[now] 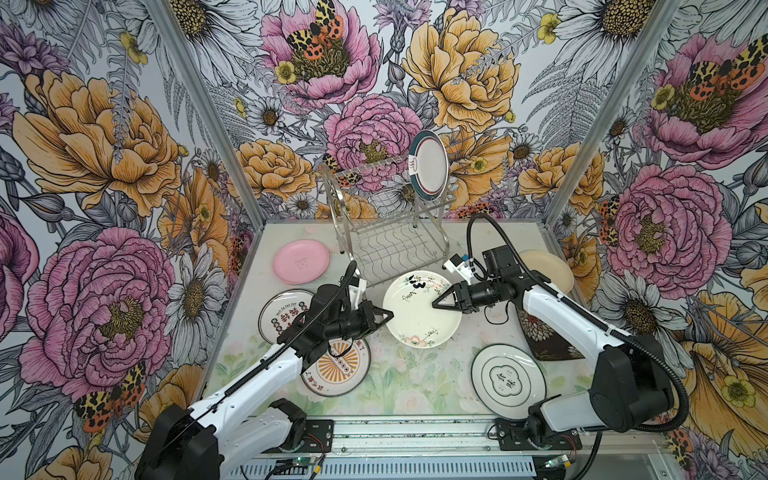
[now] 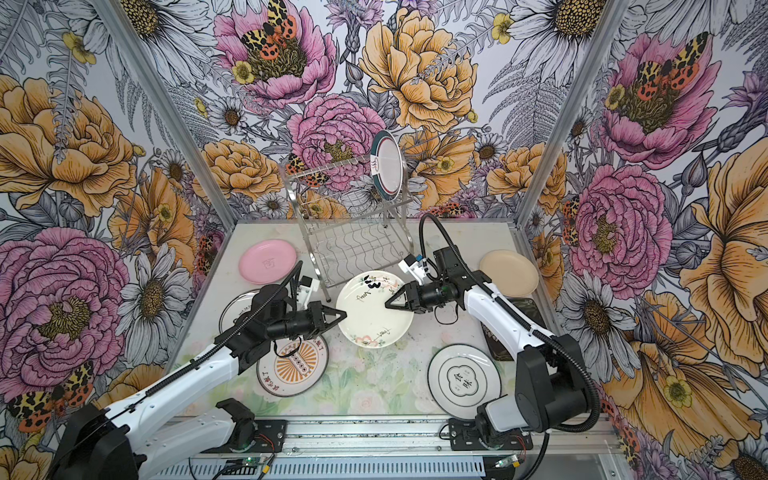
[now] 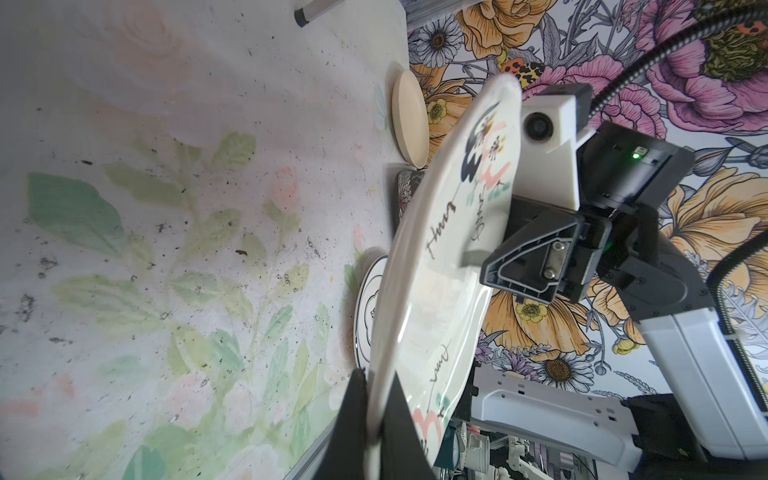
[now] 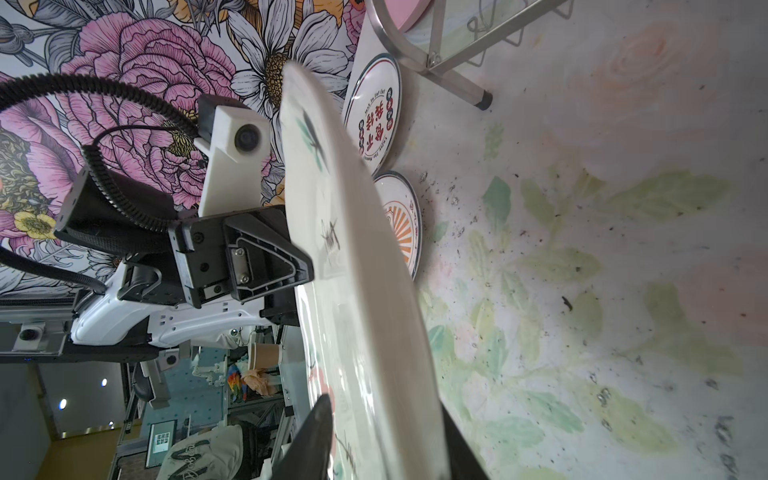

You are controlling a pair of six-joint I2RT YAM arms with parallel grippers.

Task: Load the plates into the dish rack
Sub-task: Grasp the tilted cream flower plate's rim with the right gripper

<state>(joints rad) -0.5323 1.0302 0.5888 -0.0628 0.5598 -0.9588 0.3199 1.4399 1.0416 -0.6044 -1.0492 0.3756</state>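
Both left fingers (image 3: 353, 419) clamp the lettered plate (image 1: 419, 322); right fingers (image 4: 311, 440) straddle its opposite rim, grip unclear.

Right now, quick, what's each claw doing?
Left gripper: shut on the white floral plate.
Right gripper: jaws straddle that plate's opposite rim; cannot tell if gripping.

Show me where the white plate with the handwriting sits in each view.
In a top view: the plate, mid-table, just in front of the dish rack.
In a top view: the plate, same spot.
Left wrist: the plate edge-on, rim pinched by the left hand.
Right wrist: the plate edge-on, rim between the right hand's fingers.
Shared landmark: the dish rack; one leg shows in each wrist view.
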